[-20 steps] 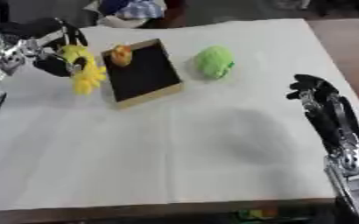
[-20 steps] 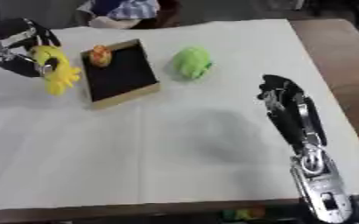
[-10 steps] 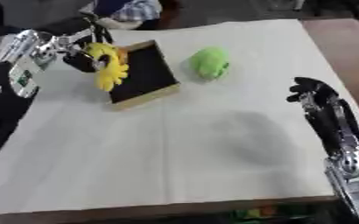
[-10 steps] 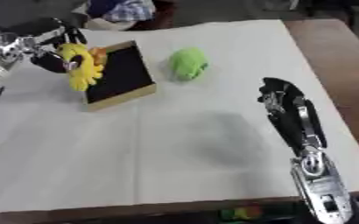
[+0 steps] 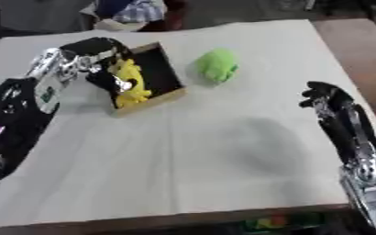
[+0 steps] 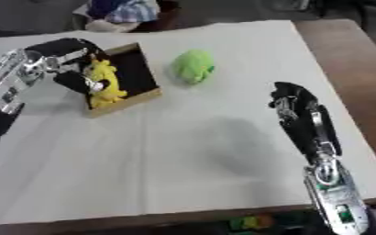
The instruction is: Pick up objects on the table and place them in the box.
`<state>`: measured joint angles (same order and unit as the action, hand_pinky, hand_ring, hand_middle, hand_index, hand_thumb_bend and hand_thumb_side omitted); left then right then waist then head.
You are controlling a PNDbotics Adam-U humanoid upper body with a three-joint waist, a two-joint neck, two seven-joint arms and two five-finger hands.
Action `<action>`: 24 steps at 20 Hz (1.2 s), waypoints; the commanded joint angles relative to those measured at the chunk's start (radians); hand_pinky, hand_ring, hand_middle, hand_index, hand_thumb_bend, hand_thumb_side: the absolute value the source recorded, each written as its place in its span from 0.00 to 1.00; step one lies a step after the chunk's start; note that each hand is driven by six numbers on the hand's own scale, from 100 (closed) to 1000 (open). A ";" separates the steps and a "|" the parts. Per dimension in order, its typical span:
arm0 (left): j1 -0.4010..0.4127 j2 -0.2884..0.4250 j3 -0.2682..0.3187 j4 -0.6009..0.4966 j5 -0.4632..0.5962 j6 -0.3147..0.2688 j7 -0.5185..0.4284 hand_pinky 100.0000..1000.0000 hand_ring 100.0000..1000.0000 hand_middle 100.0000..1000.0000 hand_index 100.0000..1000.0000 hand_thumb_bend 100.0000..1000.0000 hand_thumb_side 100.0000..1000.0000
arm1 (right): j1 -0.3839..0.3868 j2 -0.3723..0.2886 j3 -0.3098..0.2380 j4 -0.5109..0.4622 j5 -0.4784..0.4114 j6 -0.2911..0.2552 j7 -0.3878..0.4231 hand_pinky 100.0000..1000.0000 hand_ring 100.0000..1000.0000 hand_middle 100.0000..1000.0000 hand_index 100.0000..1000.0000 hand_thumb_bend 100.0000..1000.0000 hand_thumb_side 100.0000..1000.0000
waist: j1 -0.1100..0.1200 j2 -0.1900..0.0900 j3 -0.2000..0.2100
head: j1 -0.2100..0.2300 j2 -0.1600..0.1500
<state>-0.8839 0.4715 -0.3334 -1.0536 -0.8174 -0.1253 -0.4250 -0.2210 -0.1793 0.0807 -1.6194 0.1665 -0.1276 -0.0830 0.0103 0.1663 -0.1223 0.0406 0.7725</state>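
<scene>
Where the white cloth covers the table, visible are one box, one yellow toy and one green toy; no more loose things can be counted. Lies askew near the far left part of the cloth, this box: shallow, dark inside, with light brown walls. Over its near left corner hangs the yellow toy, partly above the dark floor and partly above the wall, so cannot tell if already resting inside or only held above. Curled around the upper part of this toy are the fingers of the left hand, with the thumb on the other side, grasping it. Comes in from the left edge, the black and silver arm of that hand. Just to the right of the box, apart from it and touching no hand, sits the green toy on the cloth, round and soft-looking. Near the right edge stands the right hand, fingers up and slightly bent, relaxed, holding nothing and touching nothing, well apart from both toys.
</scene>
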 commanded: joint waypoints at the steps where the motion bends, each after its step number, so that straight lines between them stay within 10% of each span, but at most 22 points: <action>1: 0.000 0.066 0.017 -0.080 0.015 -0.015 0.007 0.71 0.71 0.77 0.88 0.30 0.56 | -0.019 -0.011 -0.003 -0.007 0.005 -0.001 0.005 0.76 0.58 0.59 0.75 0.00 0.69 | 0.004 -0.025 0.004 | -0.004 -0.002; 13: 0.228 0.177 0.106 -0.464 0.297 0.098 0.163 0.66 0.59 0.67 0.85 0.01 0.62 | -0.342 -0.144 0.055 0.180 0.133 0.010 0.097 0.76 0.60 0.64 0.80 0.00 0.57 | -0.010 -0.025 0.045 | -0.013 -0.002; 24: 0.466 0.098 0.180 -0.687 0.588 0.125 0.379 0.60 0.53 0.58 0.81 0.00 0.72 | -0.660 -0.140 0.120 0.543 0.331 -0.087 0.267 0.78 0.69 0.74 0.89 0.00 0.53 | -0.015 -0.024 0.072 | -0.044 -0.002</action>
<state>-0.4104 0.5610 -0.1727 -1.7123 -0.2509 -0.0018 -0.0639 -0.8552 -0.3138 0.2006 -1.1049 0.4743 -0.2011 0.1658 0.0097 0.1663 -0.0511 0.0030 0.7725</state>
